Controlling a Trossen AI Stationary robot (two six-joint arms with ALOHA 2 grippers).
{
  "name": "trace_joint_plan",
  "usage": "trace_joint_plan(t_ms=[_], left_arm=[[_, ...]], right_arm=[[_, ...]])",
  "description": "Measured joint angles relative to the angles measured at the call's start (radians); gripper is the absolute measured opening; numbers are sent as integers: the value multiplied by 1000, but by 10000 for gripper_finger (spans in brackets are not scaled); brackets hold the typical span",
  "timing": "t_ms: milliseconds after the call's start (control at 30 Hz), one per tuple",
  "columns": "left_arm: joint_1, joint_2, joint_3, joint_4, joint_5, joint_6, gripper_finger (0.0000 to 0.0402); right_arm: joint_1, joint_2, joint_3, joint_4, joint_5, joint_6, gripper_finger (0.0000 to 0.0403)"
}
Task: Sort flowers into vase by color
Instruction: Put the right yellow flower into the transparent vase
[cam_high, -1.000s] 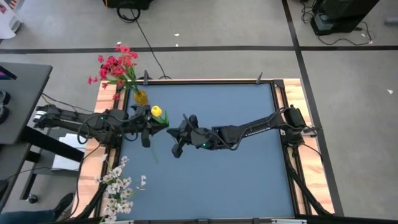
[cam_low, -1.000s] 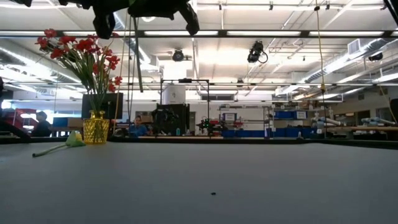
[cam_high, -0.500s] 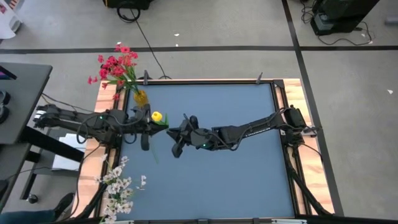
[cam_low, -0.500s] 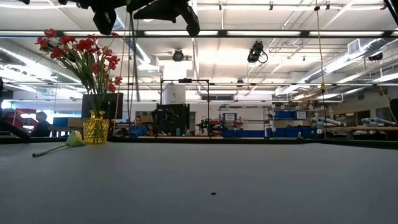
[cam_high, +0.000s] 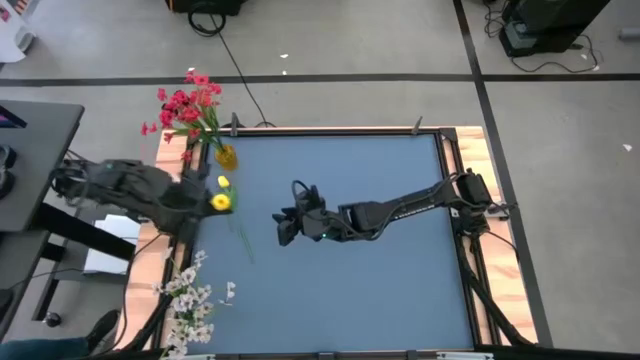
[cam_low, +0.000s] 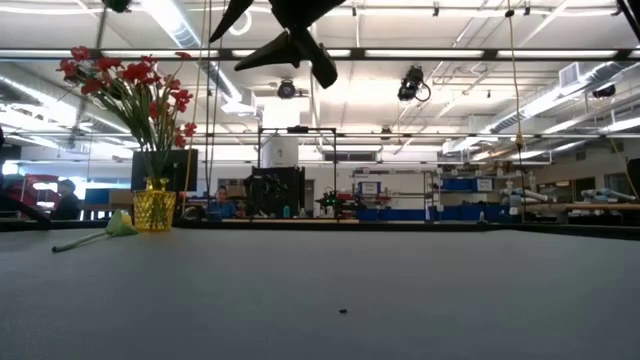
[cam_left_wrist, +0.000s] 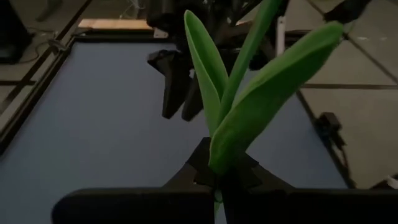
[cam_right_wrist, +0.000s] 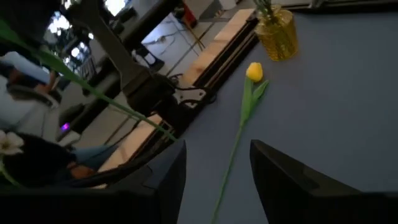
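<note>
In the high view, your left gripper (cam_high: 200, 196) sits over the left edge of the blue table (cam_high: 400, 290), pinched on the held tulip (cam_high: 220, 202), whose yellow head is just inside that edge. The loose tulip (cam_high: 223, 182) lies flat beside it, head toward the vase (cam_high: 226, 156) and stem trailing toward the middle of the table. The vase stands in the far left corner with the red flowers (cam_high: 185, 105) leaning out past the wooden frame. The white flowers (cam_high: 190, 298) lie at the near left corner, partly over the frame. Your right gripper (cam_high: 285, 228) hangs near the table's middle, well apart from the left one. The right half of the table carries only that arm.

In the low view, the vase (cam_low: 153, 205) stands upright at the far left with the red flowers (cam_low: 125, 85) fanned above it. The loose tulip (cam_low: 110, 228) lies just in front of it.

In the left wrist view, your left gripper (cam_left_wrist: 221, 177) is clamped narrow on the held tulip (cam_left_wrist: 261, 106) at its stem, the leaves rising from the fingers. The right gripper (cam_left_wrist: 180, 87) hangs beyond.

In the right wrist view, your right gripper (cam_right_wrist: 214, 180) stands wide with nothing between its fingers. Below it, the loose tulip (cam_right_wrist: 252, 87) points at the vase (cam_right_wrist: 278, 34). A bloom of the white flowers (cam_right_wrist: 9, 143) shows at the edge.
</note>
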Motion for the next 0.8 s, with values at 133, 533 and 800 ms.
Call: trace_joint_plan(t_ms=[133,533,800], left_arm=[[-41,-100,16,-108,3,-30,8],[-135,-270,-57,-128,406,44,8],[-135,-305,-56,-121,591,103,7]], right_arm=[[18,0,0,3,37,74,185],[74,0,0,-14,128,256,185],[108,0,0,-38,158,347,185]])
